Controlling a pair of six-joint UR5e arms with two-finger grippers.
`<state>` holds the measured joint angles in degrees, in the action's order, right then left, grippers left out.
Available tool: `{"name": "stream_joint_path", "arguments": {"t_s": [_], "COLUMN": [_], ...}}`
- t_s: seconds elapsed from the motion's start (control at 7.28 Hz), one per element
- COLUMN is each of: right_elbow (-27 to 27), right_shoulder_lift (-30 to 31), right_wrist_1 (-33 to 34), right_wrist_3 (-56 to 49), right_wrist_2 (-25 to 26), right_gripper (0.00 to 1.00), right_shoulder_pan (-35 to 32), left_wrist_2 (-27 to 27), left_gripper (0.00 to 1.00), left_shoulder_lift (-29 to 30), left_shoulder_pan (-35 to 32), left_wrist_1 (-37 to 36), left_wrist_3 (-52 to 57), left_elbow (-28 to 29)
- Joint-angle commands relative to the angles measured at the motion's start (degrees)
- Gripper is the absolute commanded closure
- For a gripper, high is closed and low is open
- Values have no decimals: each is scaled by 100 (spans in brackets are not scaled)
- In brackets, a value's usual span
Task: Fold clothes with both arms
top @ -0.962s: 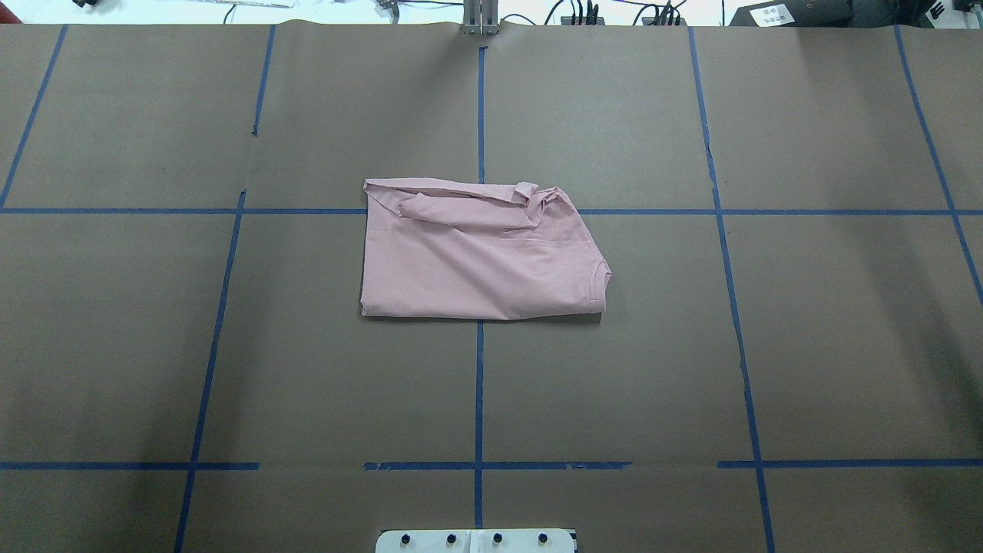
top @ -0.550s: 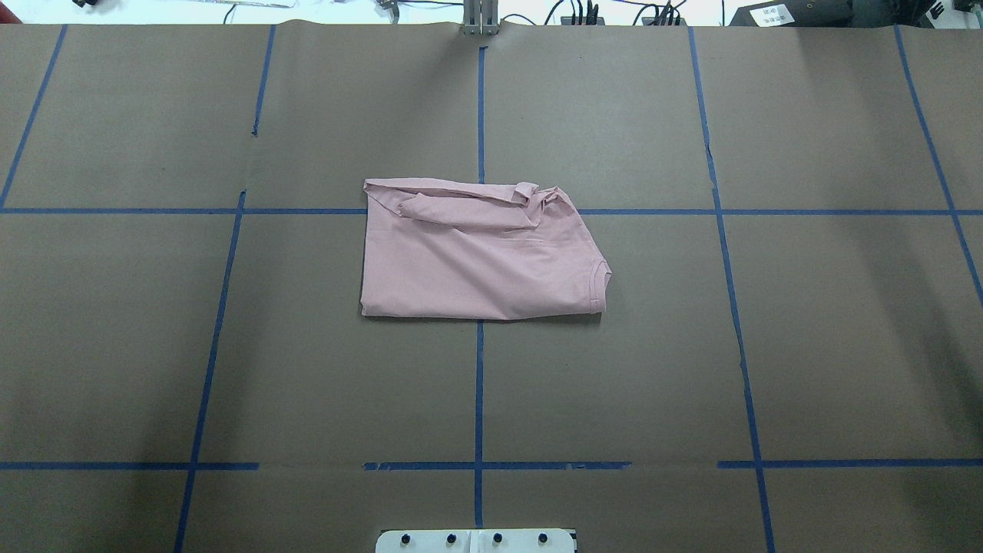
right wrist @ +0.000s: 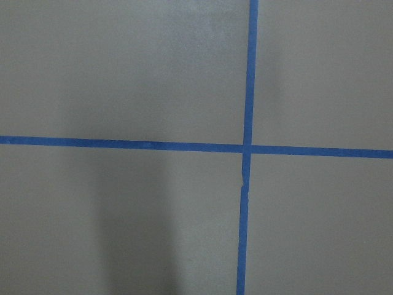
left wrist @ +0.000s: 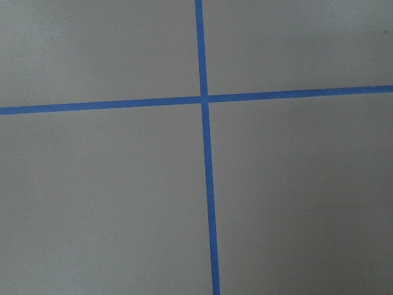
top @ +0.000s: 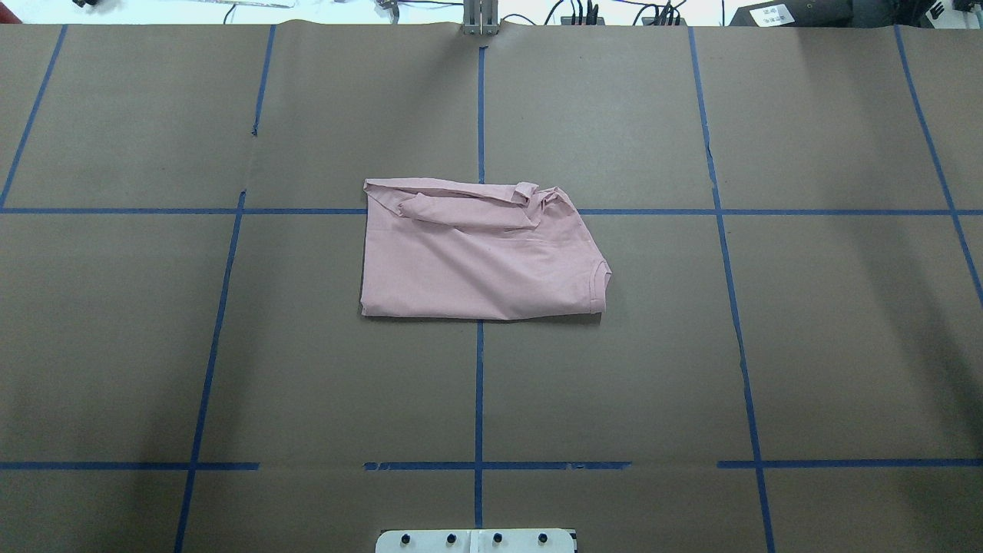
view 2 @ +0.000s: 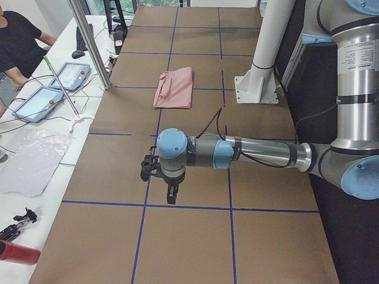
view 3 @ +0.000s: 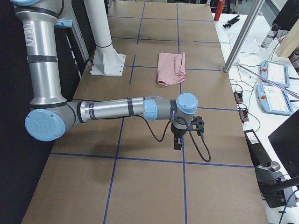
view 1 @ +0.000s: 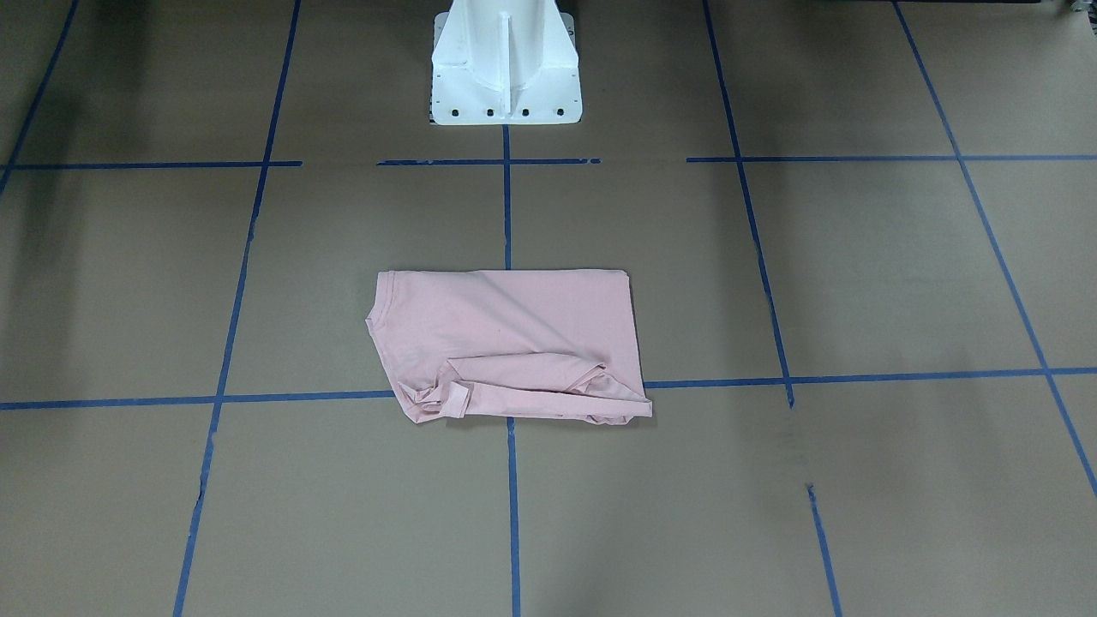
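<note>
Nothing has shifted in the overhead view since a second ago: the shirt lies as it did, and neither arm enters that view.

T-shirt (top: 476,261): pink, folded to a rough rectangle, plain side up. You'll find it mid-table, flat across the centre tape line (top: 479,384), in front of the white pedestal (view 1: 504,60). Collar (top: 597,286) sits at the corner on the robot's right, near edge. One sleeve (top: 461,207) is folded over along the far edge, bunched and wrinkled at its right end. Nothing touches the shirt.

Left arm (view 2: 260,154): stretched out low over the table (view 2: 189,242) at its left end, well apart from the shirt. Left gripper (view 2: 171,197) points straight down above the brown paper, holding nothing. From this side view you cannot tell how far the jaws stand apart.

Right arm (view 3: 112,110): mirrored at the other end. Right gripper (view 3: 178,142) also points down, carries nothing, and its jaw gap likewise cannot be judged.

Both wrist views show only a blue tape cross on paper, with no fingers in view.

A person (view 2: 18,41) in a black top sits beside the table's far side.
</note>
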<state>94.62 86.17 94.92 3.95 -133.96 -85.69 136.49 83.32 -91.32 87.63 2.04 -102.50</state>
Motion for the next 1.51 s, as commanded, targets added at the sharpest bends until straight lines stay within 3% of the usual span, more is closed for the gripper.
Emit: {"name": "stream_joint_path", "arguments": {"t_s": [0.0, 1.37], "right_elbow": [4, 56], "right_shoulder_lift": [-4, -4], "right_wrist_1": [0, 0], "right_wrist_3": [0, 9], "right_wrist_2": [-33, -33], "right_gripper": [0, 0], "right_shoulder_pan": [0, 0], "left_wrist_2": [0, 9], "left_gripper": [0, 0], "left_shoulder_lift": [0, 79], "left_shoulder_pan": [0, 0], "left_wrist_1": [0, 0], "left_wrist_3": [7, 24], "left_elbow": [11, 37]}}
